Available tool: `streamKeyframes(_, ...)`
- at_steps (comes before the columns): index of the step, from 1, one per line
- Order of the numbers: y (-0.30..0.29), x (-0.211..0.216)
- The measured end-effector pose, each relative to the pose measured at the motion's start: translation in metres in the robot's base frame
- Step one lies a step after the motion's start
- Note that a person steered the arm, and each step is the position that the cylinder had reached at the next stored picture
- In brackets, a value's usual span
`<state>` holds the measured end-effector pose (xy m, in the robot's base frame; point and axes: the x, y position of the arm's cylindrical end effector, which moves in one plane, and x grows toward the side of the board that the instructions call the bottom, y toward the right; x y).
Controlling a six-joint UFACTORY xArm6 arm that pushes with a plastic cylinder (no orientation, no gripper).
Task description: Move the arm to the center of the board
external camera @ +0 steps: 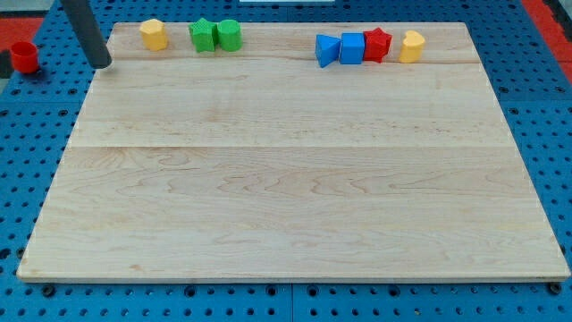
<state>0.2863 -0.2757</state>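
Note:
My tip (101,63) is the lower end of a dark rod at the view's top left, at the left edge of the wooden board (286,179). It stands left of a yellow block (154,34) and touches no block. Along the top edge lie a green star (204,35) touching a green block (229,34). Further right sit a blue triangle (327,50), a blue cube (352,47), a red star (377,44) and a yellow block (411,46) in a row.
A red cylinder (24,57) stands off the board on the blue pegboard (36,143) at the view's far left. The pegboard surrounds the board on all sides.

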Motion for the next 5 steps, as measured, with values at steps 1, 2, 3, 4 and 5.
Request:
streamKeyframes(1,0.000,0.028)
streamKeyframes(2,0.026,0.046)
streamKeyframes(3,0.067,0.047)
streamKeyframes(4,0.124,0.062)
streamKeyframes(5,0.177,0.078)
